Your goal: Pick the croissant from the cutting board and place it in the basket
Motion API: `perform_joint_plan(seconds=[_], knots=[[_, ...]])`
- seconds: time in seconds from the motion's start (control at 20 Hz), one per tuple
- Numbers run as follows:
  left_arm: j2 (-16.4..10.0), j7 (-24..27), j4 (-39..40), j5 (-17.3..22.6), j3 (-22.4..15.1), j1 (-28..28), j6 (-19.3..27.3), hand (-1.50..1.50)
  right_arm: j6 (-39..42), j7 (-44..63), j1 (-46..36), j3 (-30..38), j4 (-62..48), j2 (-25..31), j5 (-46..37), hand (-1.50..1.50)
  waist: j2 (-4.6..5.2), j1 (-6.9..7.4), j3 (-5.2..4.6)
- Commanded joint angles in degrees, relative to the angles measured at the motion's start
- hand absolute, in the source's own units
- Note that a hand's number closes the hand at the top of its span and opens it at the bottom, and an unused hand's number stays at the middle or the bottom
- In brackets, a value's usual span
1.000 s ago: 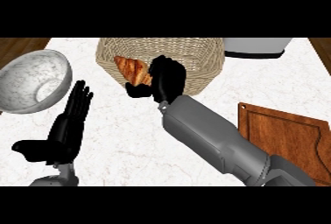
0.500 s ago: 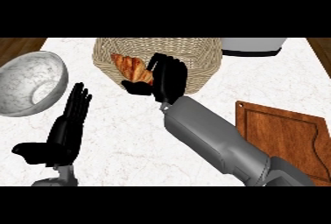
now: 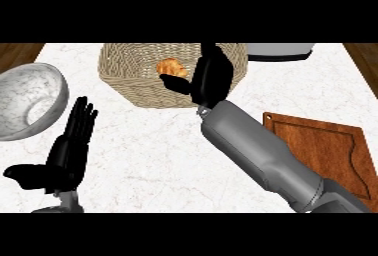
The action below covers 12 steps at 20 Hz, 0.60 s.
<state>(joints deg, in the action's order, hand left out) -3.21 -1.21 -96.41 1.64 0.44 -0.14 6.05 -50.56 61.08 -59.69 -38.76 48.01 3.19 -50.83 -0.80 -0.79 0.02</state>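
Right hand [image 3: 210,75] is held over the basket [image 3: 129,75], forearm extended diagonally from the lower right.
The croissant [image 3: 171,67] is seen inside the basket rim, clear of the hand, beyond the thumb. It is not gripped. Its right end is in view, with a gap between it and the palm. The left hand [image 3: 70,147] is rested at lower left, fingers straight, nothing held.

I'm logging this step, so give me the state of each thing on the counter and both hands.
Golden croissant: lying in the basket.
Woven wicker basket: upright, with the croissant inside.
Brown wooden cutting board: flat, bare.
Grey speckled bowl: upright, empty.
Black right hand: open, empty, over the basket.
Black left hand: open, resting at lower left.
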Motion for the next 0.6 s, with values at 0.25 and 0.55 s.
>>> perform_joint_plan(seconds=[0.25, 0.55], knots=[[1.5, 2.1, 2.1, -2.2, -0.8, 0.8, 1.9, 0.00, 0.1, 5.4, 13.9, 5.3, 25.0, 7.0, -5.5, -1.50, -0.02, -1.72, -0.02], [-0.3, -1.4, -4.6, -0.1, -0.2, 2.4, 0.0, 0.00, 5.8, 1.3, 22.9, 9.0, 44.7, 14.4, -1.3, -1.50, 0.44, 0.03, 0.00]])
